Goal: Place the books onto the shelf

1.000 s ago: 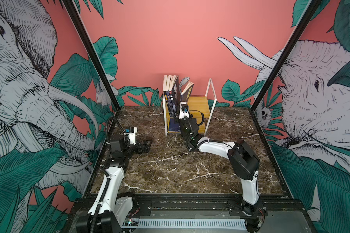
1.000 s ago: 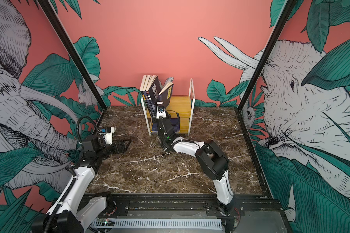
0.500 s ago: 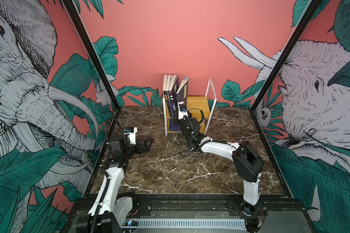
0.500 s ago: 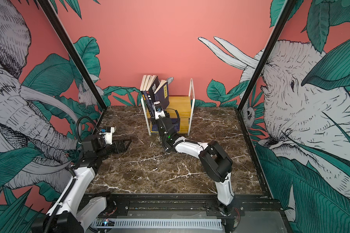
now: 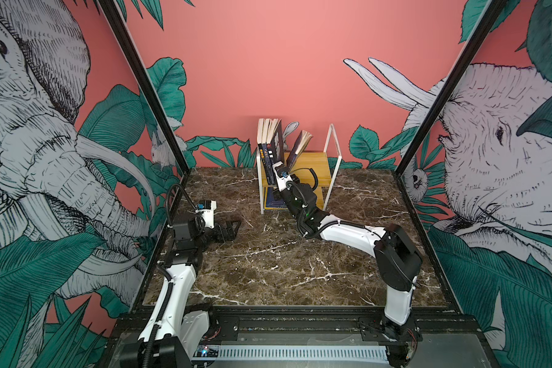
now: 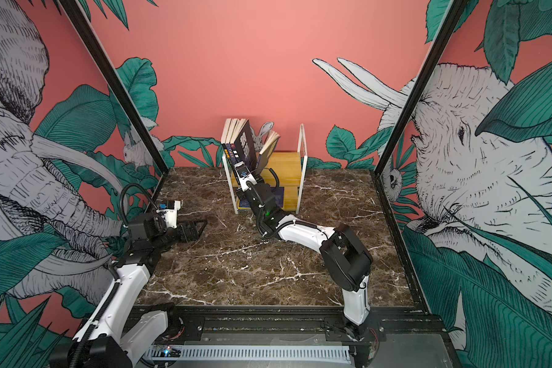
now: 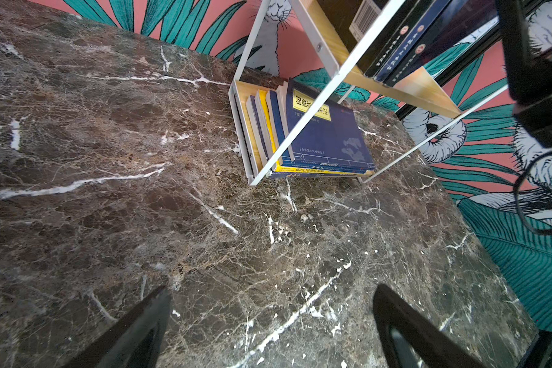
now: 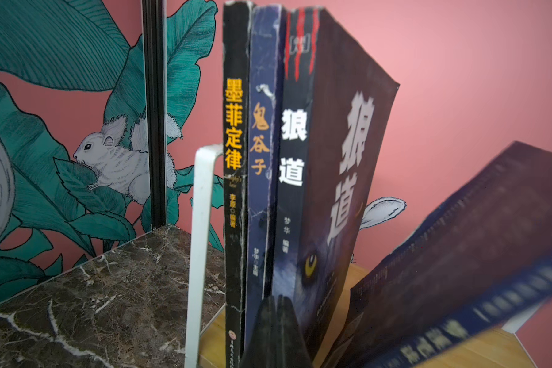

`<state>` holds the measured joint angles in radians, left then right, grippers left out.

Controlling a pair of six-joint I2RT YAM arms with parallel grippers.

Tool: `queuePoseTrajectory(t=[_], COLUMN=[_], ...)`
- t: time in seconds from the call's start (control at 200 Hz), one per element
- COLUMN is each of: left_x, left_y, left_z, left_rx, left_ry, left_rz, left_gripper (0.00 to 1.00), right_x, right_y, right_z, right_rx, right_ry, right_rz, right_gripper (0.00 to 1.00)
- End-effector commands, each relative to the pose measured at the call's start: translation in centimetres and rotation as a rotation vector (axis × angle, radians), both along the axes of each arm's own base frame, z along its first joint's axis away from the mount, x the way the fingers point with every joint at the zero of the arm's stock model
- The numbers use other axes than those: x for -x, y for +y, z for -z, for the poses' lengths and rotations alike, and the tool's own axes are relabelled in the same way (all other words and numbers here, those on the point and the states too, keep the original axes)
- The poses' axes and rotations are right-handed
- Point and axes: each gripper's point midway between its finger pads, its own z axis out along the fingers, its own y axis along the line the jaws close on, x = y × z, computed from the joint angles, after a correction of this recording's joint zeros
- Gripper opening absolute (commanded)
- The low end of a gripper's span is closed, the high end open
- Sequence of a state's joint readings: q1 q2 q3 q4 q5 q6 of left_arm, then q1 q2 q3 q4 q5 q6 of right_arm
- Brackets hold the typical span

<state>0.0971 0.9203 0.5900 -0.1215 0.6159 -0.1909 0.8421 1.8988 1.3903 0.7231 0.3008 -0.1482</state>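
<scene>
Since half a second ago the loose navy book [image 5: 300, 146] has tipped away from the upright row again and leans toward the shelf's open right end, its foot on the upper board, while the right arm's wrist has edged toward the shelf's left end. At the front edge of the upper board of the shelf [image 5: 316, 162] the right gripper [image 8: 276, 321] has its two fingers pressed together with nothing between them, just in front of the foot of the dark book with white characters [image 8: 348, 153]; whether the tips touch its spine is hard to say. That book stands with the other upright books [image 5: 268, 140] at the shelf's left end. On the shelf's lower board a stack of books [image 7: 325, 133] lies flat. Well to the left of the shelf's front, the left gripper [image 5: 228, 229] hangs spread wide and empty over the marble table [image 5: 268, 264].
</scene>
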Motion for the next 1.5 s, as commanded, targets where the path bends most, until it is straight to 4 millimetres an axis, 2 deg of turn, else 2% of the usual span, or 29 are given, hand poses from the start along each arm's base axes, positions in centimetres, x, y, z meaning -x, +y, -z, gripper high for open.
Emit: queuePoseTrajectory(t=[0.0, 0.07, 0.12, 0.215, 0.23, 0.245, 0.275, 0.295, 0.475, 0.58, 0.695, 0.795, 0.925, 1.105, 1.23, 1.3, 1.31, 1.34, 1.496], left_x=[-0.1, 0.0, 0.0, -0.1, -0.1, -0.1, -0.1, -0.1, -0.3, -0.1, 0.3, 0.5, 0.6, 1.0, 1.1, 1.0, 1.1, 1.1, 1.1], left_y=[0.0, 0.0, 0.0, 0.0, 0.0, 0.0, 0.0, 0.0, 0.1, -0.6, -2.0, -2.4, -2.4, -2.4, -2.5, -2.6, -2.6, -2.6, -2.7], left_z=[-1.3, -1.2, -1.2, -1.2, -1.2, -1.2, -1.1, -1.0, -0.6, -1.0, -2.8, -3.5, -2.9, -2.5, -2.5, -2.3, -2.3, -2.2, -2.4], left_rx=[-0.005, -0.006, -0.005, -0.005, -0.005, -0.006, -0.006, -0.006, 0.008, 0.018, 0.000, -0.038, -0.023, -0.033, -0.027, -0.027, -0.027, -0.026, -0.028], left_ry=[-0.041, -0.040, -0.037, -0.038, -0.037, -0.039, -0.037, -0.036, -0.021, -0.036, -0.077, -0.065, -0.059, -0.069, -0.066, -0.066, -0.065, -0.064, -0.066], left_rz=[0.003, 0.004, 0.006, 0.005, 0.004, 0.006, 0.005, 0.005, 0.010, 0.057, 0.167, 0.195, 0.185, 0.190, 0.193, 0.194, 0.196, 0.196, 0.196], left_gripper=[0.99, 0.99, 0.99, 0.99, 0.99, 0.99, 0.99, 0.99, 0.99, 0.99, 0.99, 0.99, 0.99, 0.99, 0.99, 0.99, 0.99, 0.99, 0.99], right_x=[-0.2, -0.1, 0.1, 2.1, 2.6, 3.1, 3.7, 4.7, 8.2, 8.8, 8.9, 8.0, 6.1, 4.3, 2.5, 1.7, 1.4, 1.0, 0.0], right_y=[-2.3, -3.1, -3.6, -4.7, -4.9, -5.1, -5.6, -6.5, -12.1, -16.3, -18.2, -18.5, -18.3, -17.9, -17.4, -17.2, -17.1, -16.9, -16.6], right_z=[-4.3, -4.6, -4.2, -3.9, -4.6, -3.5, -2.6, -3.7, -2.5, 0.1, 2.0, 3.0, 4.6, 5.6, 7.5, 7.8, 8.6, 9.1, 8.8], right_rx=[-0.053, -0.045, -0.015, -0.034, -0.054, -0.043, -0.062, -0.102, -0.364, -0.546, -0.702, -0.840, -1.070, -1.192, -1.268, -1.324, -1.319, -1.328, -1.327], right_ry=[-0.047, -0.038, 0.001, 0.062, 0.066, 0.092, 0.139, 0.146, 0.323, 0.414, 0.434, 0.457, 0.513, 0.526, 0.574, 0.580, 0.591, 0.594, 0.574], right_rz=[0.073, 0.083, 0.083, 0.030, 0.016, 0.005, -0.002, -0.004, 0.062, 0.222, 0.268, 0.246, 0.169, 0.126, 0.116, 0.096, 0.107, 0.108, 0.100], right_gripper=[0.23, 0.24, 0.24, 0.30, 0.32, 0.33, 0.35, 0.36, 0.43, 0.50, 0.63, 0.74, 0.82, 0.82, 0.80, 0.78, 0.77, 0.76, 0.71])
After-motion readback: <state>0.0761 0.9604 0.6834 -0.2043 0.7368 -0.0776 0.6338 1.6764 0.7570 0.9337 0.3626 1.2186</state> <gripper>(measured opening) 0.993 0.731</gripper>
